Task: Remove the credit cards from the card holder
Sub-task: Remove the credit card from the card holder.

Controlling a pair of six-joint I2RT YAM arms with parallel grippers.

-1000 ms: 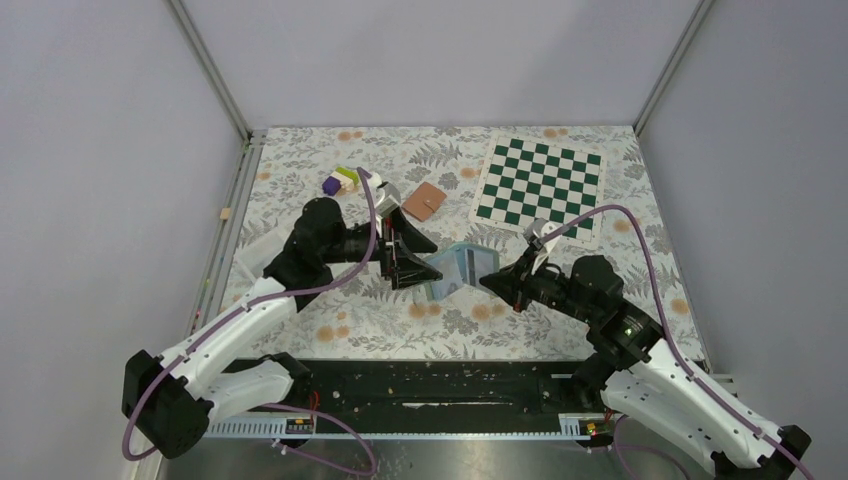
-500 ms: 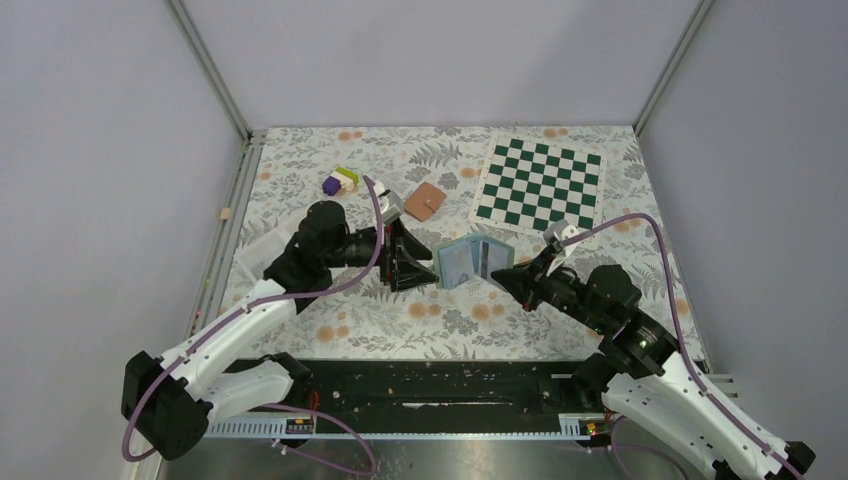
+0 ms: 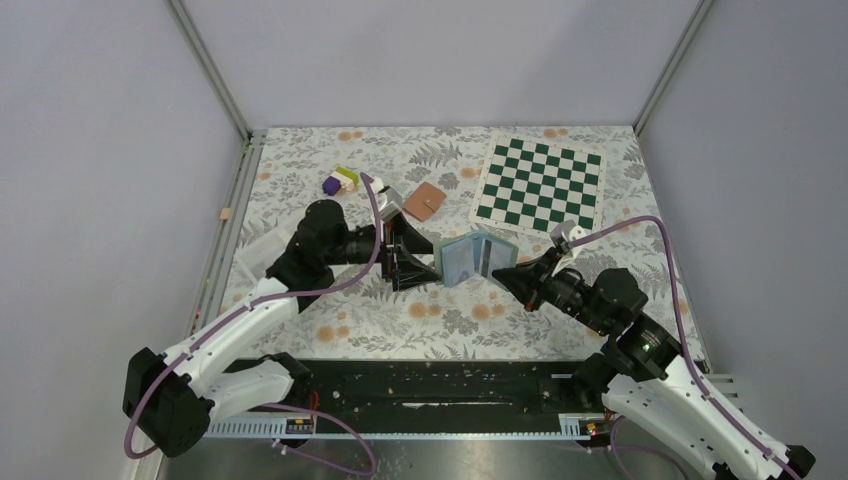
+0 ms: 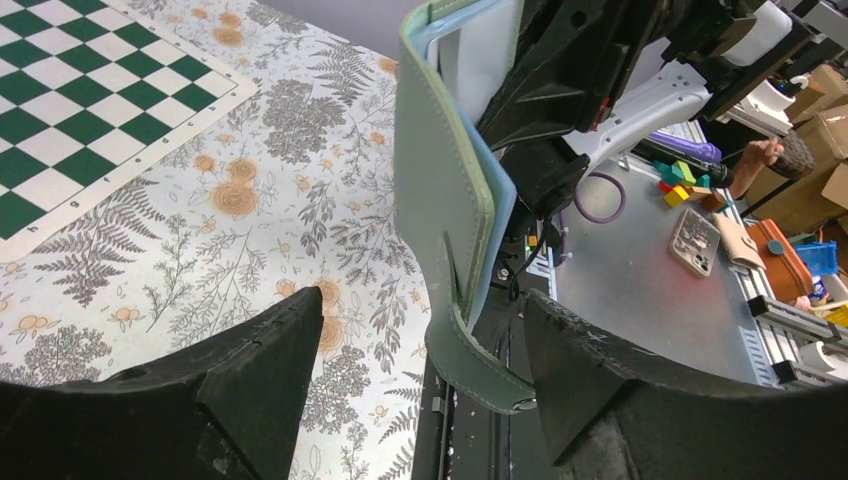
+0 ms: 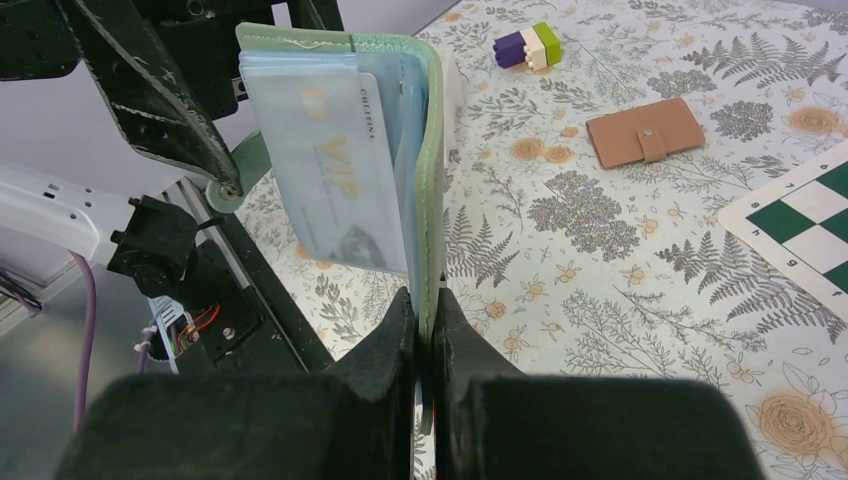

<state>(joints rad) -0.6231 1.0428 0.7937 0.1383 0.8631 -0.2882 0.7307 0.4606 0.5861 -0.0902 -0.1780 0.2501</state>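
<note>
Presently, with the card holder (image 3: pixel 470 261) held upright at the centre of the overhead frame, its green edge pinched in the closed right tool (image 5: pixel 428 305), the wide-open, empty left tool (image 4: pixel 422 305) straddling it should be closed on only 1 of the credit cards (image 5: pixel 330 180) sleeved inside.

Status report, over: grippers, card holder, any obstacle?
Right gripper shut on card holder's green cover. Left gripper open, fingers either side of holder. VIP card in its sleeve, not out. Brown wallet lies apart, not in the way.
</note>
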